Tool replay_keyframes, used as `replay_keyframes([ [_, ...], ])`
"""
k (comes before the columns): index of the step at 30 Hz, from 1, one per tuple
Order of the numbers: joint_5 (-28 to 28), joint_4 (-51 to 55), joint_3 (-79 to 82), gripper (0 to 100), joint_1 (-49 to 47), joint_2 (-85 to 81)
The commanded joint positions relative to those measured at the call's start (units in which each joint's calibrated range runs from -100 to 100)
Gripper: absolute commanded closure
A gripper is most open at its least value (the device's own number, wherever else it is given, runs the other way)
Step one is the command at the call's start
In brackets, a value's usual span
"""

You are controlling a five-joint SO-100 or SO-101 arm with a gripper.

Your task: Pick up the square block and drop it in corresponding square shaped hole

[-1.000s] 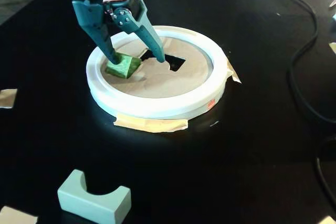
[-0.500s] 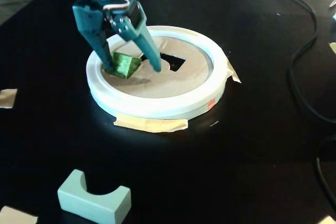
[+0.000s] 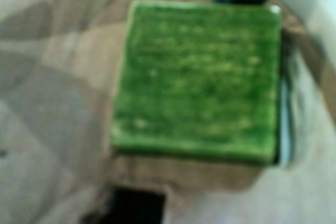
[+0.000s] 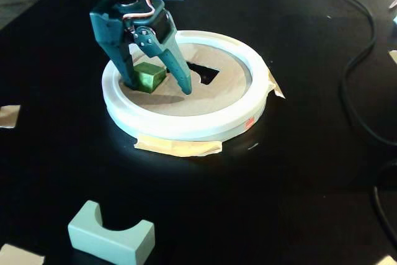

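pincer (image 4: 158, 85) spread | green block (image 4: 149, 76) flat beside square hole (image 4: 203, 72)

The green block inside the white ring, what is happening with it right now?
A teal gripper reaches down into the white ring, its two fingers spread on either side of the green square block. The block sits on the brown cardboard surface inside the ring, not in the hole. The square hole lies just right of it in the fixed view. Whether the fingers press on the block is not clear.
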Motion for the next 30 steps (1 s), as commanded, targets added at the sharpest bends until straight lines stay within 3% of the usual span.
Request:
replay_keyframes([
  [1,0.2,-4.0,-2.3,25,0.6,-0.2],
  [13,3.7,-1.7,2.3,24,10.8,-4.9],
  [22,4.5,15.8,2.6,25,19.4,-25.1],
  [30,7.5,20.6,14.5,25,32.9,-45.0],
])
